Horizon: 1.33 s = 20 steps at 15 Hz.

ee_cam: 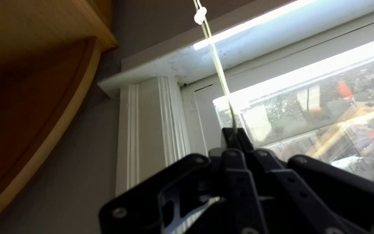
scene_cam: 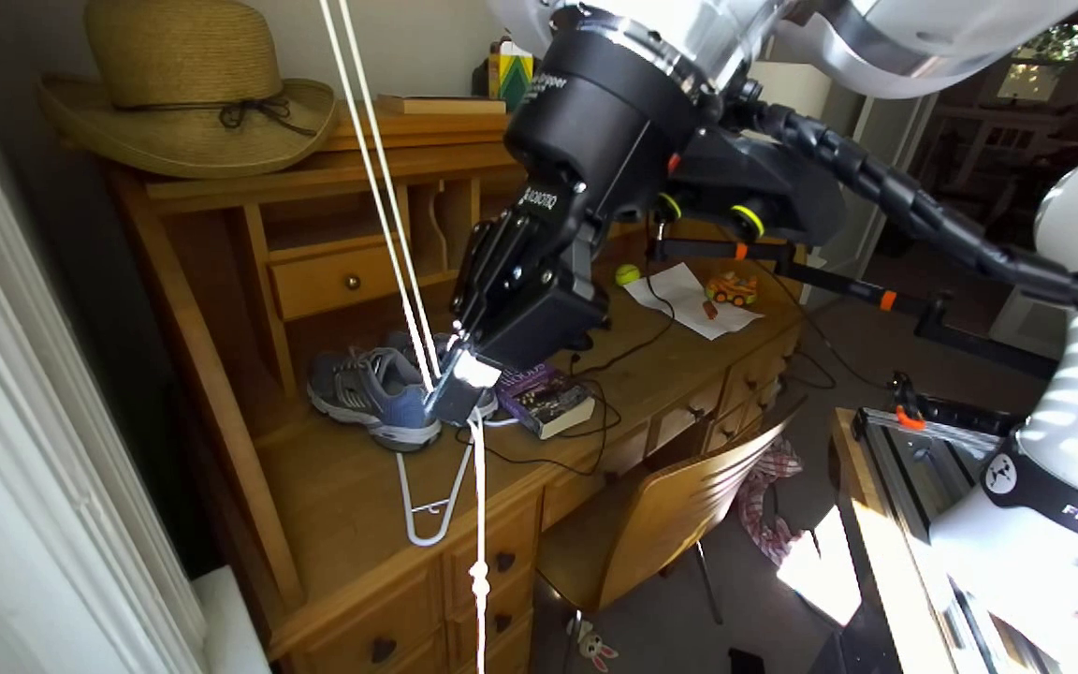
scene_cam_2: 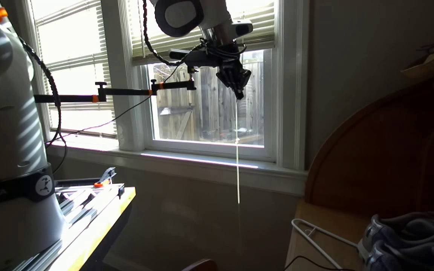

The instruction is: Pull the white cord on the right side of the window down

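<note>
The gripper (scene_cam: 461, 391) is found closed on the white cord (ee_cam: 218, 66), which is pinched between the fingertips (ee_cam: 246, 144), and is pointed downward. Above the grip, 2 parallel strands are seen slanting up and out of an exterior view; below it, the cord is hung nearly straight, and 1 small white connector (scene_cam: 480, 578) is noted on this lower run. The lowest end of the cord is lost in shadow in an exterior view and cannot be determined. Past the cord, a white hanger (scene_cam: 425, 541) is laid near the front edge of a wooden desk (scene_cam: 333, 524), with 2 blue-grey shoes (scene_cam: 375, 398) just behind it and a purple book (scene_cam: 544, 393) beside them. A wooden chair (scene_cam: 665, 510) is placed at the desk. Farther along the desk, a sheet of paper (scene_cam: 677, 304) is recorded, with an orange toy truck (scene_cam: 733, 289) at its edge and a yellow-green ball (scene_cam: 627, 274) near it. A straw hat (scene_cam: 188, 89) is seen atop the desk. In an exterior view, the cord and gripper are seen in front of the right-hand part of the window (scene_cam_2: 205, 124), with the fingertips above the level of the sill (scene_cam_2: 202, 160). The upper part of the window is covered by a slatted blind (scene_cam_2: 262, 34). Beyond the window, a wooden fence (scene_cam_2: 209, 86) is observed.
</note>
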Motion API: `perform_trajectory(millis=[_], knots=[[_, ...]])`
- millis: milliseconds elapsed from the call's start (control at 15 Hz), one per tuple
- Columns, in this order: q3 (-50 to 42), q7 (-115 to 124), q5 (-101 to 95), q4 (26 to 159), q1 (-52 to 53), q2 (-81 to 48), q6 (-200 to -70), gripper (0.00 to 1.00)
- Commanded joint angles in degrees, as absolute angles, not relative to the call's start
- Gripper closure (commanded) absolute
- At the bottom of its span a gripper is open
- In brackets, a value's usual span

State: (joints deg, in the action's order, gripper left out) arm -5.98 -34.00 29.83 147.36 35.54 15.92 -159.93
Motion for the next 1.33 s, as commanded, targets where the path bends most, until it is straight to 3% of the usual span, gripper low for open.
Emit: perform_trajectory(millis=[0,867,1267], knots=[[-4.2,-34.4,30.5,147.2,33.7,15.8,-159.6,0.98],[-9.5,-45.5,42.3,142.4,37.4,2.3,-161.5,1.00],[-9.1,-43.3,39.1,140.2,35.8,-3.4,-161.4,1.00]])
